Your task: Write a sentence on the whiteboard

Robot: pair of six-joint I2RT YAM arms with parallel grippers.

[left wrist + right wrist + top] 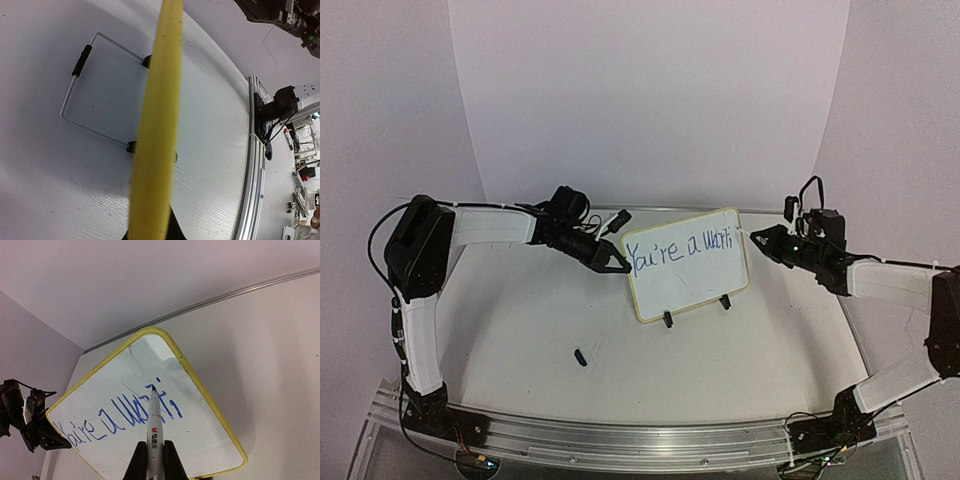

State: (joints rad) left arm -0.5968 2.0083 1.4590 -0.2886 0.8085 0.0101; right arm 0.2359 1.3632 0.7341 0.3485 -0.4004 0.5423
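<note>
1. Whiteboard (692,278): stood tilted back near the middle of the table (510,320), between my two arms, propped on a wire stand (75,102) with two black feet.
2. Sentence (678,250): blue writing along the top of the whiteboard, starting "You're a"; the last word was unfinished and hard to read.
3. Left claw (617,264): clenched on the whiteboard's left edge, the yellow rim (161,100) running between my fingers.
4. Right claw (154,452): clenched around a white marker (154,422), its tip touching the whiteboard at the end of the writing.
5. Cap (580,356): small dark piece lying loose on the table, nearer my bases and well apart from the whiteboard; probably the marker's.
6. Handling, as I judged it: the whiteboard looked light, thin and stiff, with a slick face, and easy to push over on its stand. The rim was the place to hold, at the left edge, clear of the wet ink. Pen pressure should be gentle.
</note>
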